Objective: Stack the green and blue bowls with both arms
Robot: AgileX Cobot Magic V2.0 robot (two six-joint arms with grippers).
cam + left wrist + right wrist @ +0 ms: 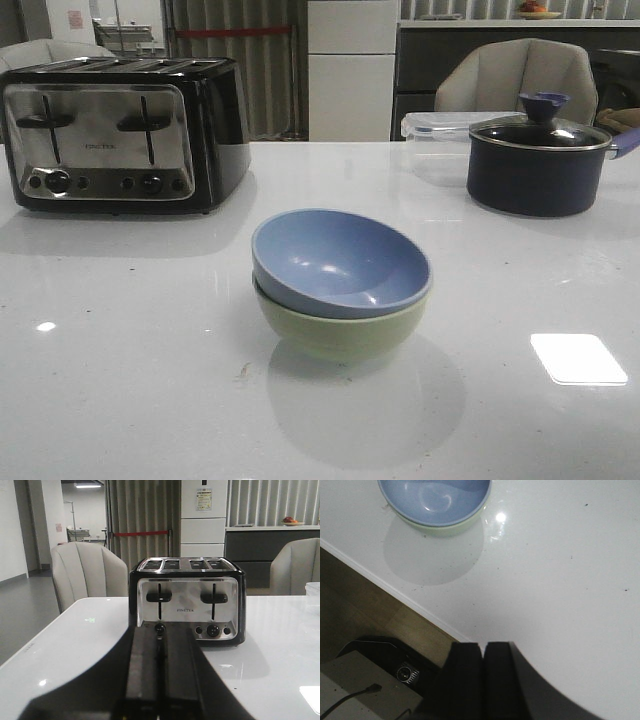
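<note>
Nearest us in the front view sits the blue bowl (341,262), nested inside the green bowl (340,325) and tilted, its rim raised on the side toward the toaster (120,132). Of the green bowl we see only the outer wall and a strip of rim below the blue one; its inside is hidden. Both rest on the white tabletop (130,380), in front of the toaster and well apart from it. Behind and to the other side stands a dark pot (538,165) with a glass lid, partly covering a clear plastic container (440,140).

Neither arm shows in the front view. In the left wrist view our left gripper (160,680) has its jaws pressed together, empty, pointing at the toaster; the bowls are out of that frame. In the right wrist view our right gripper (482,680) also has its jaws together and empty, over the tabletop's edge, with the stacked bowls cut off by the frame and well apart from the jaws.
</note>
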